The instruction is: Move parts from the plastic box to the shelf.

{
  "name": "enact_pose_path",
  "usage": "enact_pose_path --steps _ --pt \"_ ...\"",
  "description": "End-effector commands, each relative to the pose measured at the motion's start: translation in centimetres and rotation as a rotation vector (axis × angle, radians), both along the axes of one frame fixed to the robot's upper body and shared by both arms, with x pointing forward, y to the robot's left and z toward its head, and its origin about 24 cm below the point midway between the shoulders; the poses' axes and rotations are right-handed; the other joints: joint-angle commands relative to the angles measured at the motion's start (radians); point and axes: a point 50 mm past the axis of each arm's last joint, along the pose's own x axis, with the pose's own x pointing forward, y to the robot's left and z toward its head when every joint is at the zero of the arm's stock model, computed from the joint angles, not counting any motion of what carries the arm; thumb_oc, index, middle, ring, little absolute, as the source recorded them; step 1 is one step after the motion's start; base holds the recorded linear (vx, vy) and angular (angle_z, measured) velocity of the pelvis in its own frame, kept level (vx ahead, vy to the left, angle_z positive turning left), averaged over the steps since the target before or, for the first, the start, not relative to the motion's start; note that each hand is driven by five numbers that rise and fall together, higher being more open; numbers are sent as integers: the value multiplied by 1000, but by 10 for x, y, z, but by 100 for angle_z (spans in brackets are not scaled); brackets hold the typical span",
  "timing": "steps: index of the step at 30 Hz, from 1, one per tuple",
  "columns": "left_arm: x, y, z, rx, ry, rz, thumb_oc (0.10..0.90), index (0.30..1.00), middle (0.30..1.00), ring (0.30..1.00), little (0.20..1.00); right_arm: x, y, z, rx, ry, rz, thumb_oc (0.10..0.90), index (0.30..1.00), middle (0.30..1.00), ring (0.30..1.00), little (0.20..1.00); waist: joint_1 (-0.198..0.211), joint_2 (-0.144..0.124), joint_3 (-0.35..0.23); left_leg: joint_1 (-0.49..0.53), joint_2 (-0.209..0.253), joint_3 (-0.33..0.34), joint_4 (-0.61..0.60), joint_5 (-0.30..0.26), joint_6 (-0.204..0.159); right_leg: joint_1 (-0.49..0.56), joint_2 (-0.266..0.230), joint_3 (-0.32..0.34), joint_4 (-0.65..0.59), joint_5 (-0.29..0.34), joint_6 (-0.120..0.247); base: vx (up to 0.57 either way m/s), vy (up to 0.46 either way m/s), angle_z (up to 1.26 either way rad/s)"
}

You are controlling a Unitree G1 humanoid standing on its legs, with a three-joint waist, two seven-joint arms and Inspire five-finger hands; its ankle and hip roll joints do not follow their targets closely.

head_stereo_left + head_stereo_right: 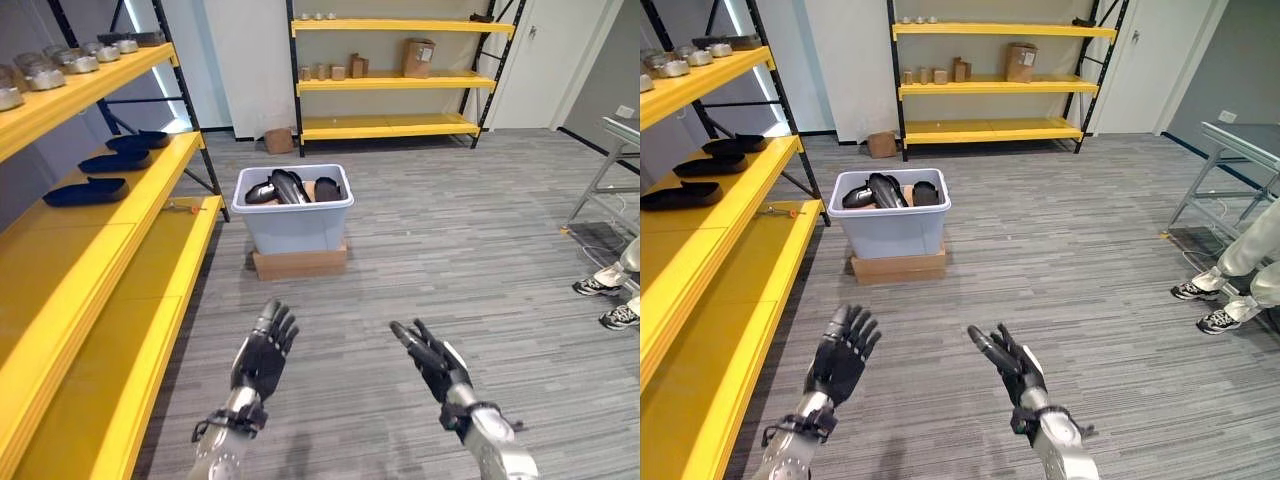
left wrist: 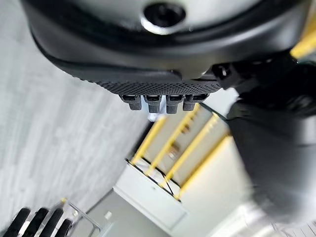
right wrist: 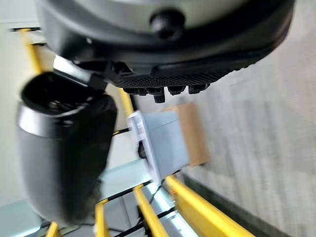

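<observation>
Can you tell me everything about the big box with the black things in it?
The plastic box is pale blue-grey, with a wide rim, no lid on it, and sides that narrow toward the bottom. It stands upright on a flat brown cardboard box on the grey floor, near the end of the yellow shelf on the robot's left. Several dark, curved, glossy parts lie piled inside, poking up to about the rim. Nothing else touches it: the left hand and right hand are open, empty and well short of it.
</observation>
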Motion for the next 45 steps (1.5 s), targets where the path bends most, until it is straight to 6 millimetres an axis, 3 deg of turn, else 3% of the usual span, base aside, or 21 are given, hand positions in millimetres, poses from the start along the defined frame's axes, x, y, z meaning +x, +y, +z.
enact_pose_path --steps 1,3,9,13,15,26,36,45 --pt "4 0 7 -10 -57 -35 900 1000 1000 1000 1000 4 2 14 53 -77 14 900 1000 1000 1000 1000 -1 -31 17 45 47 -7 -12 -41 -55 77 -65 -19 -201 157 73 -3 8 3" --pt "2 -2 5 -30 -43 -55 900 1000 1000 1000 1000 4 3 13 117 -55 18 900 1000 1000 1000 1000 -2 -30 18 45 48 -7 -12 -40 -55 77 -65 -17 -201 158 74 0 0 0" --pt "3 -4 6 -75 -41 -42 900 1000 1000 1000 1000 5 13 17 96 -76 73 900 1000 1000 1000 1000 -4 -28 16 48 47 -5 -12 -40 -53 79 -65 -15 -201 157 75 0 0 0" --pt "1 -13 4 -116 -47 -141 900 1000 1000 1000 1000 4 13 15 89 -60 79 900 1000 1000 1000 1000 -5 -30 14 47 47 -3 -12 -39 -54 79 -66 -16 -201 158 75 0 0 0" --pt "-2 -18 7 -120 -79 -194 900 1000 1000 1000 1000 2 17 12 298 -17 44 900 1000 1000 1000 1000 -6 -26 15 46 48 -2 -12 -37 -53 78 -65 -15 -201 159 76 3 6 -2" --pt "-3 -15 6 -118 -61 -144 900 1000 1000 1000 1000 2 21 17 238 -41 78 900 1000 1000 1000 1000 -7 -23 11 46 45 -3 -12 -37 -50 79 -66 -13 -201 158 77 2 3 -1" --pt "-3 -31 8 -207 -85 -269 900 1000 1000 1000 1000 2 24 15 172 -27 124 900 1000 1000 1000 1000 -8 -27 9 50 46 0 -12 -38 -49 81 -65 -11 -201 158 77 0 0 0" --pt "-3 -28 9 -217 -86 -218 900 1000 1000 1000 1000 3 23 18 155 -46 131 900 1000 1000 1000 1000 -10 -27 13 53 44 -1 -12 -37 -45 84 -64 -5 -201 159 75 0 0 0"
